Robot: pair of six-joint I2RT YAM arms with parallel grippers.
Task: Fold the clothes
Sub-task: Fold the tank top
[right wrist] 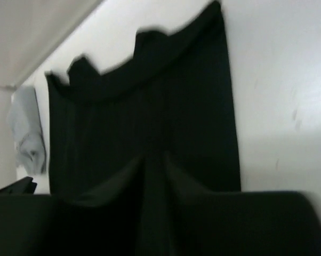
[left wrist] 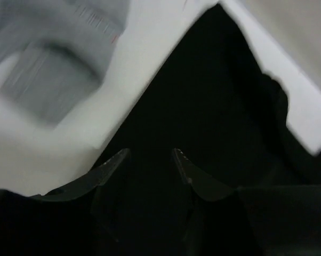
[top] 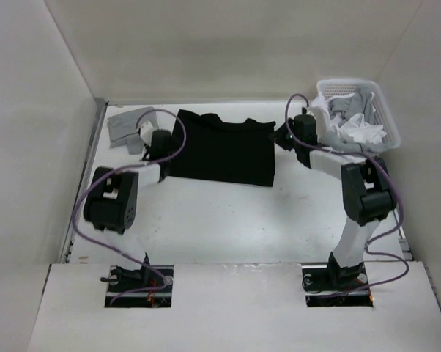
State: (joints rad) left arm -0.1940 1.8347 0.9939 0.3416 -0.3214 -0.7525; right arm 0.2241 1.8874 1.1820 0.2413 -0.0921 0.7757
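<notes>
Folding station, seen from above: a black T-shirt (top: 220,150) lies flat as a rough rectangle on the far half of the white table (top: 220,220), its long edges running left to right and a wavy, bunched edge toward the back wall. Both arms reach in to it, one at each short end.

The left gripper (left wrist: 150,160) hangs over the shirt's left edge. Its two fingers (left wrist: 115,162) are spread, with only black cloth visible below the gap and nothing pinched between them. The right gripper (right wrist: 153,170) is at the shirt's right end. In its wrist view the fingers look slightly parted, with a narrow dark strip between them, but dark fingers against dark cloth make the edges hard to read. No fold of fabric can be seen rising into them.

A small grey garment (top: 124,126) lies folded near the table's far-left corner, just beside the shirt's left end and apart from it. A white mesh basket (top: 352,82) stands at the far right, beyond the right arm, heaped with grey and white clothes (top: 356,128).
</notes>
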